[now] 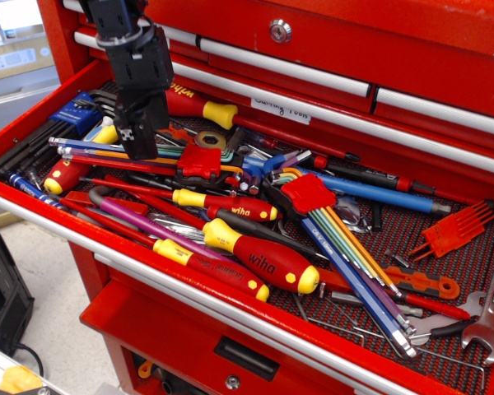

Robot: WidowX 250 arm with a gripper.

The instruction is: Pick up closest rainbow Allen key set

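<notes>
The rainbow Allen key set [199,161] lies in the open red drawer, left of middle. Its dark red blocky holder is on the right, and its thin lilac-blue, orange, red and green keys [90,151] run left, nearly parallel. My black gripper [139,143] hangs from above with its tips just over the keys, a little left of the holder. It hides part of the bundle. The fingers look close together, but I cannot tell whether they are open or shut, or whether they touch the keys.
A fanned key set with a bright red holder [309,193] lies mid-drawer. Black keys in a blue holder [74,115] sit far left. Red-yellow screwdrivers [259,263] crowd the front. A wrench [487,329] lies at the right. The drawer's front rail [189,284] runs below.
</notes>
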